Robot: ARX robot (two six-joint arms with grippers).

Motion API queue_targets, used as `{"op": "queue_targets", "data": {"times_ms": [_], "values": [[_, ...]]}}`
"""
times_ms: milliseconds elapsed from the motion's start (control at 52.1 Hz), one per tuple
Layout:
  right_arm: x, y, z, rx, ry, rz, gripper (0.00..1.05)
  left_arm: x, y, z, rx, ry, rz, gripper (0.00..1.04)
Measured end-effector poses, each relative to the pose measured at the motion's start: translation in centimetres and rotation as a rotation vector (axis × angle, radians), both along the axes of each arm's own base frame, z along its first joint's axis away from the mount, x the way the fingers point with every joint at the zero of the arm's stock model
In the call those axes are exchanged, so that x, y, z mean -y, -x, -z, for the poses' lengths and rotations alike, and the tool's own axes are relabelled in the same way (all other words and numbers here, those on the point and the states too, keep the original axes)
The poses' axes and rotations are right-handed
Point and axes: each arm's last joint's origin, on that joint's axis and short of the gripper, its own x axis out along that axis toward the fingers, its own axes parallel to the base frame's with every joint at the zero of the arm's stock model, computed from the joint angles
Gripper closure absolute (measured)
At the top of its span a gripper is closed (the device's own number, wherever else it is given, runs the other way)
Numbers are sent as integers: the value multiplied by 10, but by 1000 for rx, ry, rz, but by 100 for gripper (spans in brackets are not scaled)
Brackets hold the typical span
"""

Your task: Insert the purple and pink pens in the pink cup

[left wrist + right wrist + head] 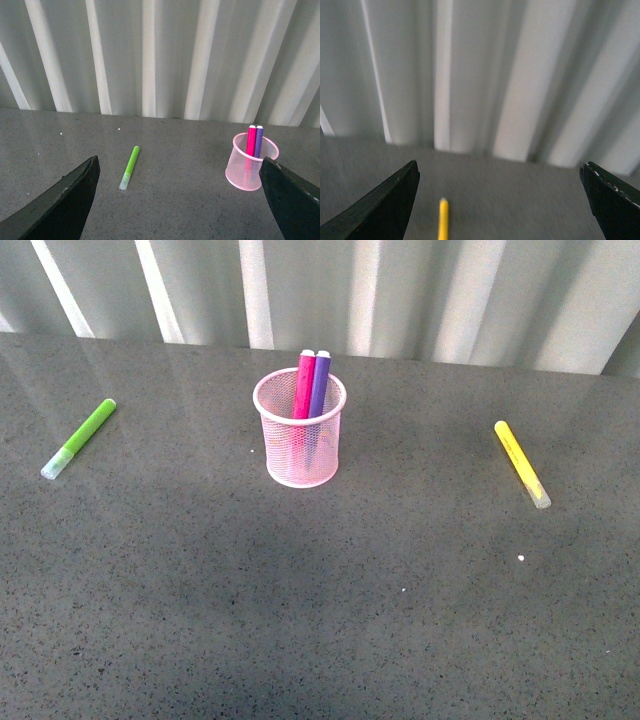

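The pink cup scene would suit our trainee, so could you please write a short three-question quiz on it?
1. True or false: the pink pen and the purple pen both stand inside the pink cup.
2. Which marker lies on the table on the robot's right: A) the green marker, B) the yellow marker?
3. How do the left tool and the right tool stand?

Key: 1 true. 2 B. 3 Both open, holding nothing.

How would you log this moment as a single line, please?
pink pen and purple pen in cup | left gripper open | right gripper open
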Motion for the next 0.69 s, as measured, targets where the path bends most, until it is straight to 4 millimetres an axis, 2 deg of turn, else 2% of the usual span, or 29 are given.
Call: {"op": "queue_targets", "data": {"times_ms": [96, 173, 230, 441, 653, 691], "values": [[15, 26, 27, -113, 36, 34, 8, 0, 0, 0, 0, 0, 0, 7], [24, 44, 46, -63, -40, -2, 21, 0, 0, 0, 0, 0, 0, 7], [24, 56, 49, -22, -68, -10, 30, 0, 0, 0, 0, 0, 0, 7], [21, 70, 39, 24, -104, -7, 62, 0, 0, 0, 0, 0, 0, 7], [8, 83, 27, 46, -112, -14, 101, 0, 0, 0, 0, 0, 0, 7], [8, 85, 25, 48, -114, -11, 101, 0, 0, 0, 0, 0, 0, 7]]}}
